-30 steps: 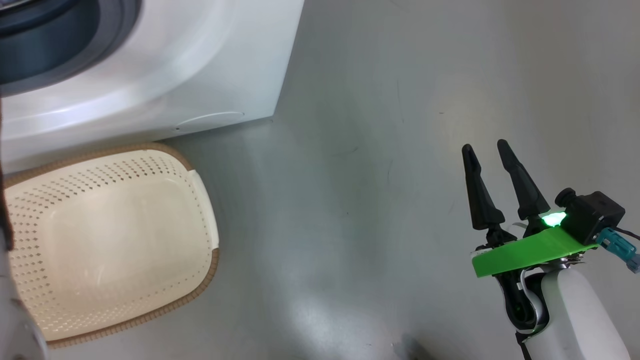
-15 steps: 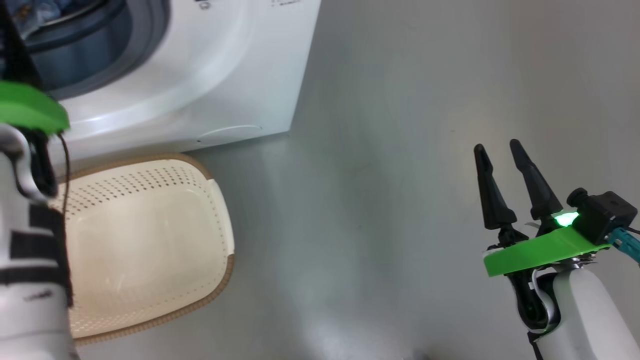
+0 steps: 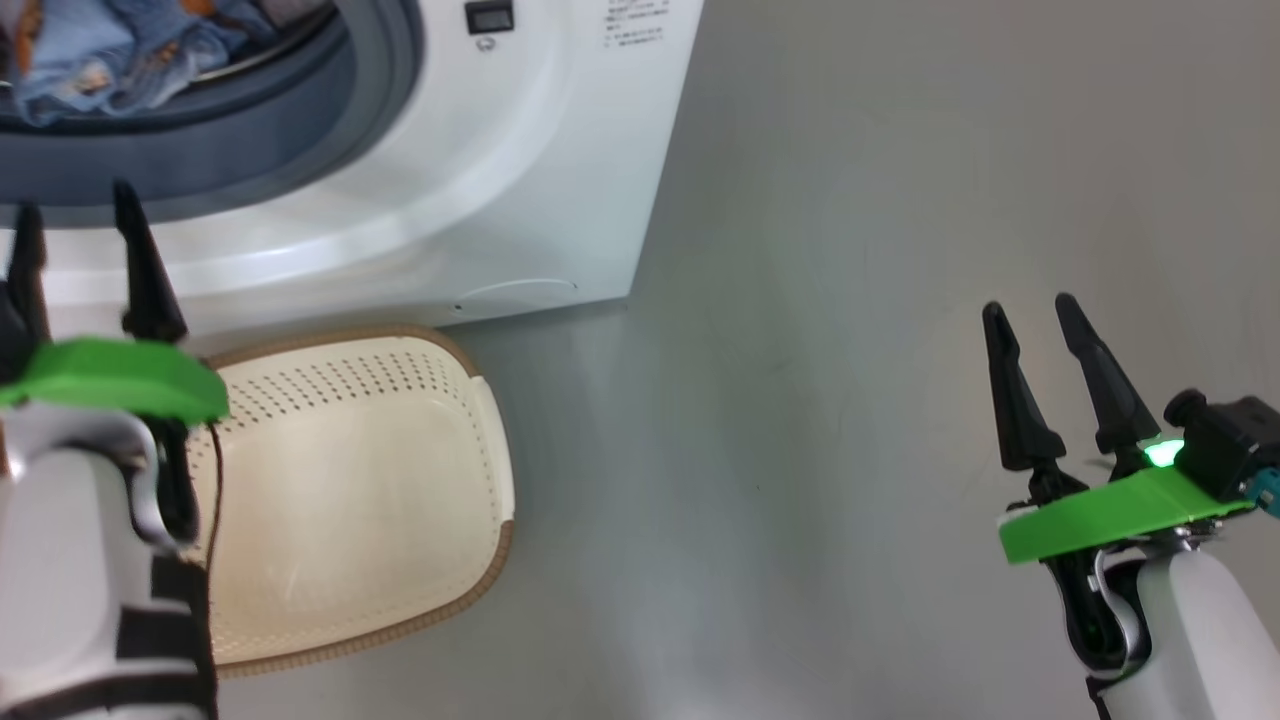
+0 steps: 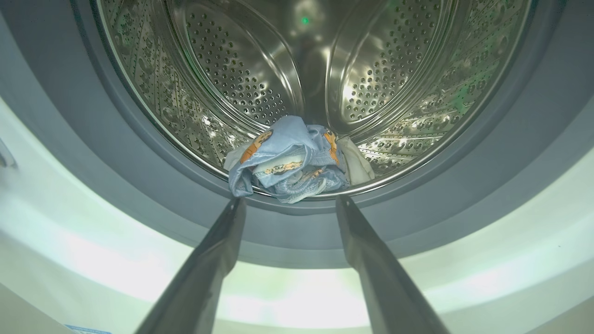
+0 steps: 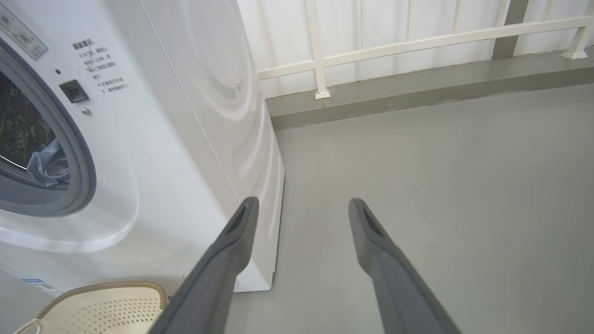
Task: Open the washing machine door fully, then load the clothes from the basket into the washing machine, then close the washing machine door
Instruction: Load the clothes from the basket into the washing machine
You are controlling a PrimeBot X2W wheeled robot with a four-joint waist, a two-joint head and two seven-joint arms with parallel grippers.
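The white washing machine [image 3: 480, 170] stands with its drum [image 4: 260, 79] open; its door is out of view. The clothes [image 4: 292, 162], a light blue printed garment with a pale one beside it, lie at the drum's front lip, also seen as the clothes [image 3: 110, 50]. The cream basket [image 3: 350, 480] sits on the floor before the machine with nothing in it. My left gripper [image 3: 75, 205] is open just outside the drum mouth, left gripper [image 4: 290, 200] empty. My right gripper [image 3: 1028, 306] hangs open over bare floor far to the right, right gripper [image 5: 302, 202] empty.
Grey floor [image 3: 800, 400] stretches right of the machine. A raised kerb [image 5: 417, 93] and a white railing [image 5: 320, 55] run along the back. The basket's rim [image 5: 102, 287] lies close to the machine's foot.
The head camera has swung, so machine and basket sit further right and the drum's clothes show. My left gripper has come into view at the lower left. The right gripper holds its pose.
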